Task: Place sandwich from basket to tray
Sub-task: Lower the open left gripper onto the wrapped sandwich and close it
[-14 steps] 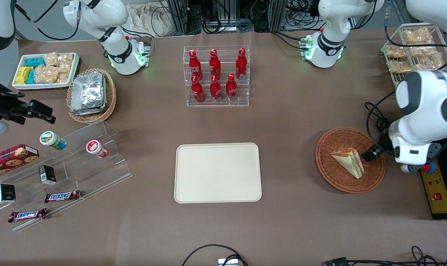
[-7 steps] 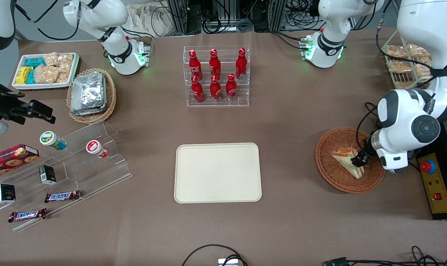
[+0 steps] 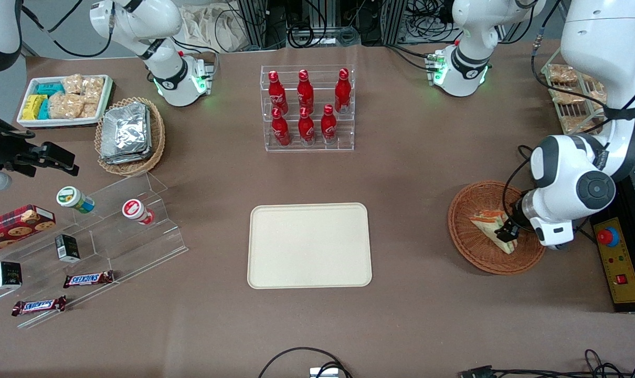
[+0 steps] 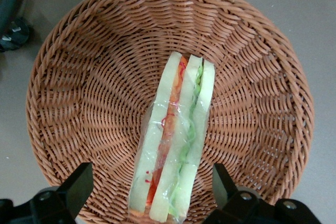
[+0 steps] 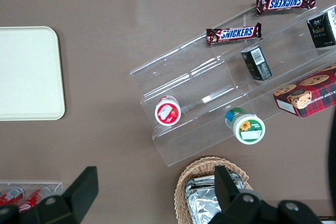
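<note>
The sandwich (image 3: 493,229) lies in the basket (image 3: 467,244) toward the working arm's end of the table, a wrapped wedge with its cut face up, so the pale bread and the orange-red and green filling show plainly in the wrist view (image 4: 176,145). The gripper (image 3: 506,231) hangs low over the basket, right above the thicker end of the sandwich, with its fingers (image 4: 79,184) spread wide, one on each side of the wedge and neither touching it. From the wrist camera the sandwich runs straight down the gap between the two black fingers, and the basket (image 4: 79,77) weave fills nearly everything around it. The tray (image 3: 309,245) sits bare near the middle of the table, well apart from the basket and about level with it. Farther from the front camera than the tray stands a clear rack of red bottles (image 3: 307,107). Toward the parked arm's end there is a lighter basket of foil packets (image 3: 126,134), a white tray of snacks (image 3: 65,100), and a stepped clear stand (image 3: 102,241) carrying two small round tubs, dark little boxes and two Snickers bars (image 3: 88,279). A cookie box (image 3: 16,223) rests on that stand.
</note>
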`<state>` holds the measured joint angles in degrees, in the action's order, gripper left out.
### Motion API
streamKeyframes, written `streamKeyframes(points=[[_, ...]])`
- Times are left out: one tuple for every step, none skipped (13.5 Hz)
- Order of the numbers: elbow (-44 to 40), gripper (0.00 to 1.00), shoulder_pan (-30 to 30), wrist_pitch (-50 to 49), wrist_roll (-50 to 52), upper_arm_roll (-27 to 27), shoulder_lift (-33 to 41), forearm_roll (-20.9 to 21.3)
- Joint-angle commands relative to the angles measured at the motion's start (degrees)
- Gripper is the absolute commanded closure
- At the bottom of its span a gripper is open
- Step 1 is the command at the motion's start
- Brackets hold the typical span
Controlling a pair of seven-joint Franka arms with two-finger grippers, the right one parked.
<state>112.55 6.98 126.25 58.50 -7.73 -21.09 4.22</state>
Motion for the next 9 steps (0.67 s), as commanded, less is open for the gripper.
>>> streamKeyframes(points=[[0.5,0.04,0.3,1.7,0.7,-0.4,-0.9,-0.8],[1.3,0.19,0.3,3.1,0.7,-0.4,-1.1,-0.8],[2.0,0.33,0.3,5.0,0.8,-0.4,-1.1,-0.8],[2.7,0.47,0.3,6.3,0.8,-0.4,-1.1,-1.0],[2.7,0.63,0.3,6.5,0.8,-0.4,-1.1,-1.2],[2.6,0.82,0.3,6.4,0.7,-0.4,-1.1,-1.2],[2.2,0.96,0.3,6.2,0.6,-0.4,-1.1,-1.2],[1.9,1.0,0.3,5.8,0.3,-0.4,-0.7,-1.2],[1.5,1.0,0.2,5.7,-0.1,-0.4,-0.4,-1.2]])
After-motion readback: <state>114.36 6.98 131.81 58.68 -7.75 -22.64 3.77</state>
